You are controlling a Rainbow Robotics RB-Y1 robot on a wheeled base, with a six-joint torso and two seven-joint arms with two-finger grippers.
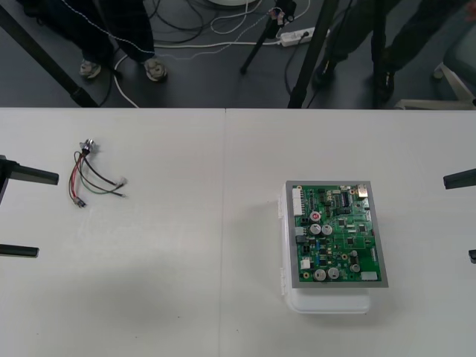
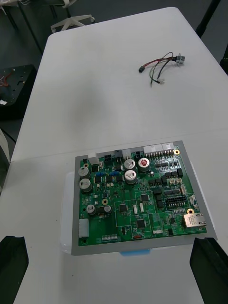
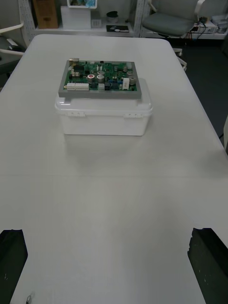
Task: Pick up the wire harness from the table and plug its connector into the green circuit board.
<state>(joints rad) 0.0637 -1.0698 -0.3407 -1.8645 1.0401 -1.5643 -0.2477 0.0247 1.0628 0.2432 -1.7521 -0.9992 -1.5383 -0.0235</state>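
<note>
Left gripper [image 1: 44, 214]: you find it at the left edge of the plain light table [image 1: 186, 282], black fingers wide apart, empty.
Thin red, black and green wire harness [image 1: 93, 176]: lies on the table near that gripper, well apart from the board.
Green circuit board [image 1: 336, 233]: flat on its white base [image 1: 327, 301], right of centre.
Right gripper [image 1: 457, 218]: at the right edge, fingers spread, empty.

Bare table [image 1: 186, 260] is stretching open between the wire harness [image 1: 93, 175] at far left and the circuit board [image 1: 336, 234] standing raised at right.
</note>
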